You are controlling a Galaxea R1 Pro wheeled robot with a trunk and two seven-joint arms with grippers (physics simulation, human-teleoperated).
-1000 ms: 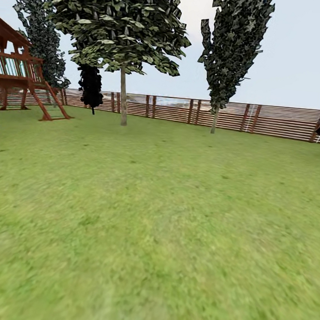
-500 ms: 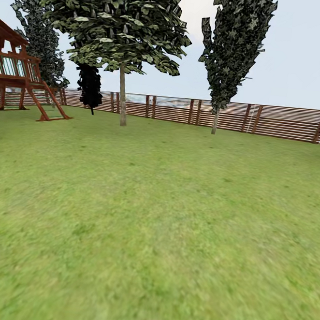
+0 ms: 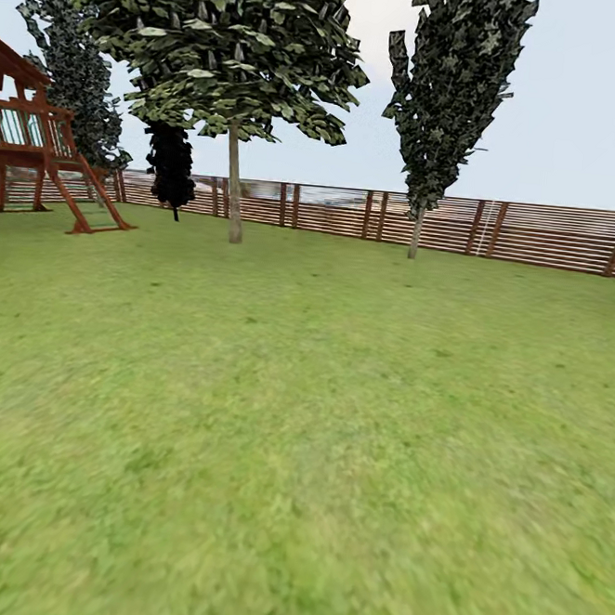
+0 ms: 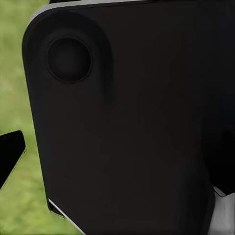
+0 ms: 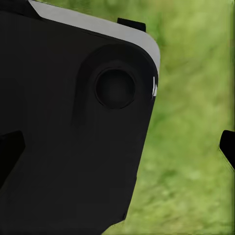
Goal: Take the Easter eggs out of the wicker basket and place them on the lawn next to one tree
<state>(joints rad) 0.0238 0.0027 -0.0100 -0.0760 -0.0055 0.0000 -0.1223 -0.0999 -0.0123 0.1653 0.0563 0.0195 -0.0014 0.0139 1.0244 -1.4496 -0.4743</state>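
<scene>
The lawn [image 3: 298, 419] stretches wide and green ahead of me in the head view. At its far side stands a tree [image 3: 234, 198] with a bare pale trunk and a broad leafy canopy. The Easter eggs and the wicker basket are out of view. My left gripper [image 4: 117, 152] faces a black part of my own body, with one dark fingertip [image 4: 10, 152] over grass at the picture's edge. My right gripper [image 5: 118, 149] has its fingertips [image 5: 228, 147] far apart, nothing between them, and grass beyond.
A brown slat fence [image 3: 538, 234] closes the garden at the back. A narrow dark-leaved tree [image 3: 415, 231] stands right of the broad one, and a near-black cone tree [image 3: 170, 170] to its left. A wooden play tower with a ladder [image 3: 41, 154] is at far left.
The whole head view has shifted a little: the play tower slid left and the trees drew slightly nearer, so the camera moved. Nothing in the garden itself moved.
</scene>
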